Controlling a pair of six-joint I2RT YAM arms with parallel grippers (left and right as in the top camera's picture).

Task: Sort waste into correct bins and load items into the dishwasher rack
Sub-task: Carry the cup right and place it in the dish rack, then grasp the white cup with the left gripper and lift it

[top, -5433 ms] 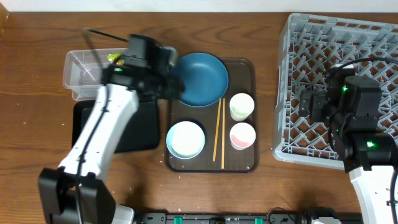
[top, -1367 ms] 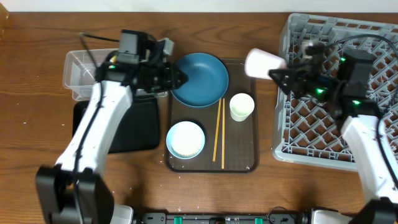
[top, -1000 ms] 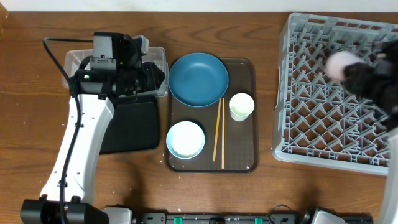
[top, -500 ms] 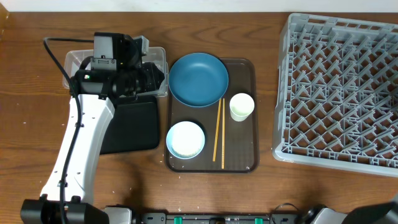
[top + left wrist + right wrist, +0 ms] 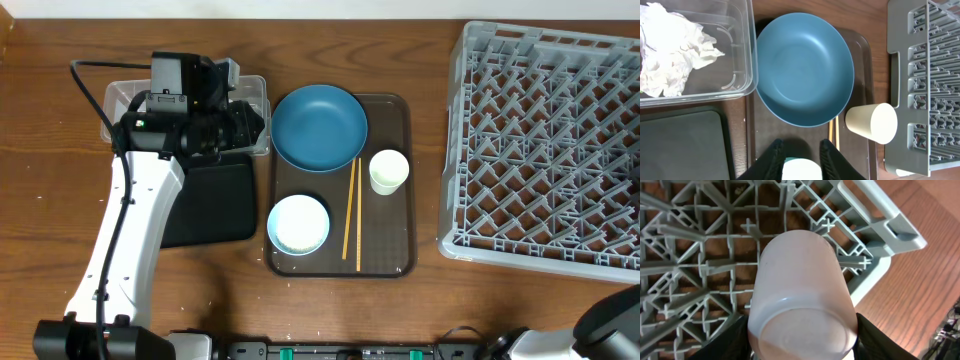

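Note:
My left gripper (image 5: 800, 157) is open and empty, its fingers either side of the white bowl (image 5: 801, 171) below it; in the overhead view it (image 5: 245, 125) hangs by the clear tub (image 5: 125, 110). A crumpled white tissue (image 5: 670, 47) lies in the tub. The blue plate (image 5: 320, 125), green cup (image 5: 388, 171), bowl (image 5: 298, 223) and chopsticks (image 5: 351, 215) sit on the brown tray. My right gripper (image 5: 802, 342) is shut on the pink cup (image 5: 800, 290), above a corner of the grey rack (image 5: 700, 270). The wrapper is not visible.
The black tray (image 5: 205, 205) lies in front of the tub, partly under my left arm. The brown serving tray (image 5: 385, 255) sits mid-table. The rack (image 5: 545, 140) fills the right side. My right gripper is outside the overhead view; only a dark part of the arm (image 5: 612, 325) shows.
My right gripper lifted the pink cup off the brown tray and carried it right, over the rack and out of the overhead view. My left arm drew back from the plate toward the tub.

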